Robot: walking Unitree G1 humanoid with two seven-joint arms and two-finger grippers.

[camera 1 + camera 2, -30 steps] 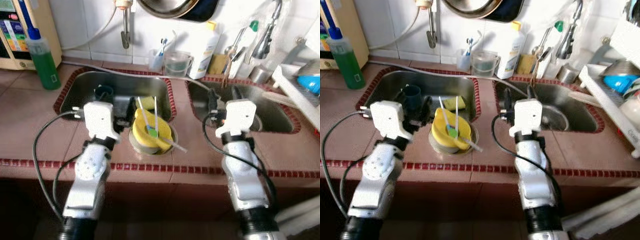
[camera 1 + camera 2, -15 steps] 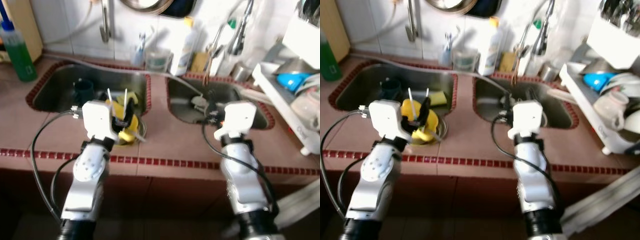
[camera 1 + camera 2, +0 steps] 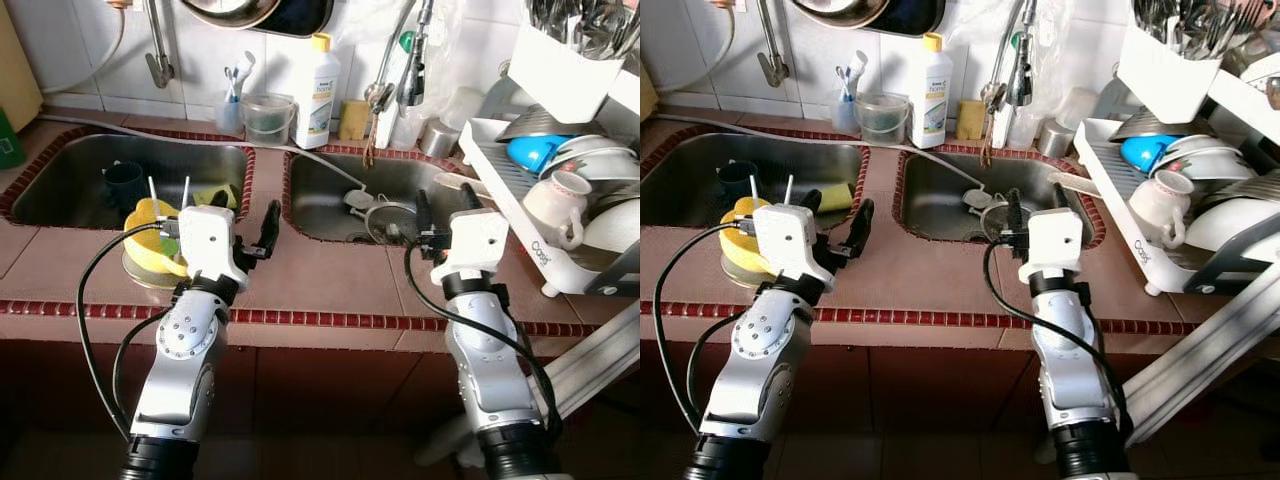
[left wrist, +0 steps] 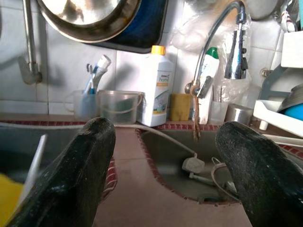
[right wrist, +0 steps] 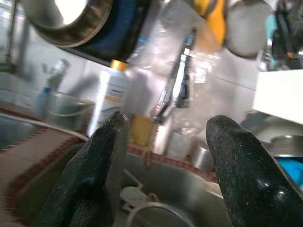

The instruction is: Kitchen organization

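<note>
- Left hand point(image 3: 255, 228): spread wide, empty, hovering over the tiled desk point(image 3: 330, 270) between the two sinks, just beside the yellow bowl point(image 3: 150, 225).
- Right hand point(image 3: 445, 205): spread wide, empty, poised at the front edge of the right sink point(image 3: 330, 200).
- Task items: yellow bowl with two white sticks point(image 3: 185, 190) resting in a metal bowl point(image 3: 140, 272) on the desk at the front lip of the left sink point(image 3: 70, 180); dark cup point(image 3: 123, 183) and sponge point(image 3: 212, 195) inside that sink; round strainer point(image 3: 392, 217) and white plug point(image 3: 358, 199) in the right sink.
- Risk, tipping: stacked bowls close to the left forearm and its trailing black cable point(image 3: 95, 290). Likely to snag or nudge the stack toward the desk edge on any sideways swing.
- Risk, sticks: upright, loose-looking. Likely to flick out if brushed by a finger point(image 4: 71, 175).
- Risk, right side: laden dish rack point(image 3: 520, 200) with a white cup point(image 3: 553, 200) near the right arm. Possible knock on an outward elbow sweep.
- Risk, sink contents: thin hose point(image 3: 300, 155) draped across the divider and into the right sink. Possible entanglement with a descending hand.
- Risk, grip: steel basins and strainer probably wet and slick. Poor hold likely with a shallow pinch.
</note>
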